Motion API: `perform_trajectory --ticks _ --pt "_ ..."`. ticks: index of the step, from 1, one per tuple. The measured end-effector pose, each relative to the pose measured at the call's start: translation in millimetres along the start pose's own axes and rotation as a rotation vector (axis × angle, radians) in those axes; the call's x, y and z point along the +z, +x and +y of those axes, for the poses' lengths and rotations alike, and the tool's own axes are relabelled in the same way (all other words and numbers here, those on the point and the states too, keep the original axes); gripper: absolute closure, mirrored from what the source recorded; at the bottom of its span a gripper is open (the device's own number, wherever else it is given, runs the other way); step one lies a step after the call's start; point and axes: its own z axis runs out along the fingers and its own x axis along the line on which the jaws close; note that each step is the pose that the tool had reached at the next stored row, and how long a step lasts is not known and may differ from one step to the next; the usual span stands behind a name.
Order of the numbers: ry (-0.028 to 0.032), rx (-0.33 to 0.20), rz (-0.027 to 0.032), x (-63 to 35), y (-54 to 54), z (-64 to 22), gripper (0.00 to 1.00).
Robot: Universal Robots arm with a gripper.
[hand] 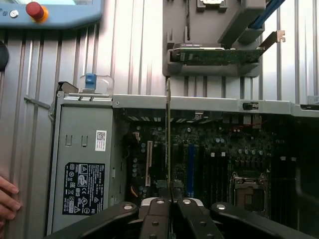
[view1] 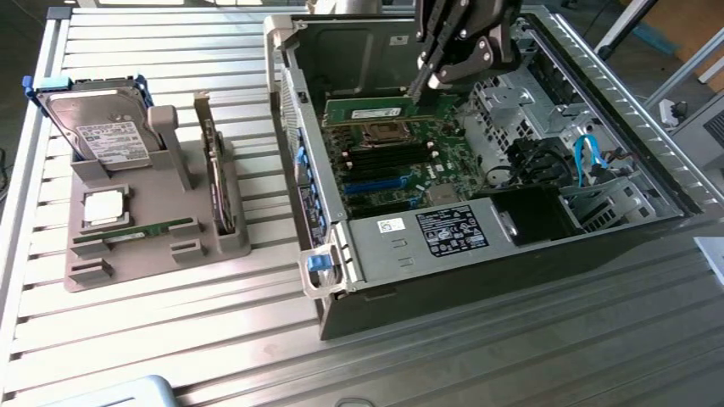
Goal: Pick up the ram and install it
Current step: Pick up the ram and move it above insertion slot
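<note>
The ram (view1: 368, 110) is a narrow green stick with black chips, held level above the motherboard (view1: 442, 148) inside the open computer case (view1: 339, 254). My gripper (view1: 421, 86) is shut on the stick between its middle and one end, high above the board's slots. In the wrist view the ram (hand: 168, 129) appears edge-on as a thin line running out from between my closed fingertips, with my gripper (hand: 172, 193) over the board's slots. A second green stick (view1: 147, 231) lies in the grey holder (view1: 91, 271) on the table.
The grey holder also carries a hard drive (view1: 97, 127), a square silver chip (view1: 104, 206) and an upright expansion card (view1: 213, 170). A person's hand (hand: 7, 199) rests beside the case. A pendant with a red button (hand: 34, 10) lies on the slatted table.
</note>
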Motion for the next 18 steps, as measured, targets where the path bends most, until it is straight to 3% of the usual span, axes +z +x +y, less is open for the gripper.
perform_trajectory --ticks 2,3,4,6,8,14,18 --pt "0.0028 0.0 0.0 0.0 0.0 -0.1 0.88" --pt "0.0114 0.0 0.0007 -0.1 0.0 -0.2 0.88" --pt "0.0297 0.0 0.0014 -0.1 -0.1 -0.1 0.88" --pt "0.0827 0.001 0.0035 -0.1 0.0 -0.1 0.88" --pt "0.0995 0.001 0.004 0.0 -0.1 -0.1 0.88" --pt "0.0998 0.001 0.004 -0.2 0.1 -1.5 0.88" --pt "0.1 0.001 0.0041 -1.5 0.5 -12.1 0.88"
